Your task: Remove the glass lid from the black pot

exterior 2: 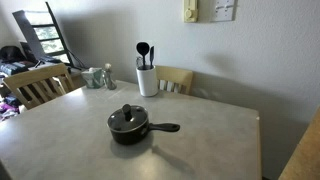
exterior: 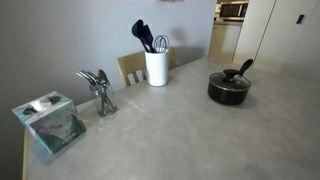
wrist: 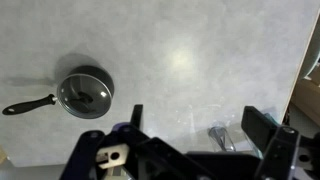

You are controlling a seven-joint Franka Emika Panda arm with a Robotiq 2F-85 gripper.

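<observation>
The black pot (exterior: 229, 88) stands on the grey table with the glass lid (exterior: 230, 77) resting on it, black knob on top. Both exterior views show it; in one the pot (exterior 2: 129, 128) has its long handle pointing right and the lid (exterior 2: 127, 118) covers it. In the wrist view the pot (wrist: 85, 92) with the lid (wrist: 82, 94) lies at the upper left, handle pointing left. My gripper (wrist: 196, 122) is open and empty, high above the table, well away from the pot. The arm does not show in either exterior view.
A white utensil holder (exterior: 156, 66) with dark utensils stands at the table's back (exterior 2: 147, 78). A glass jar of cutlery and a tissue box (exterior: 50, 122) are on the table. Wooden chairs (exterior 2: 38, 84) stand around it. The cutlery jar shows below the fingers (wrist: 221, 137).
</observation>
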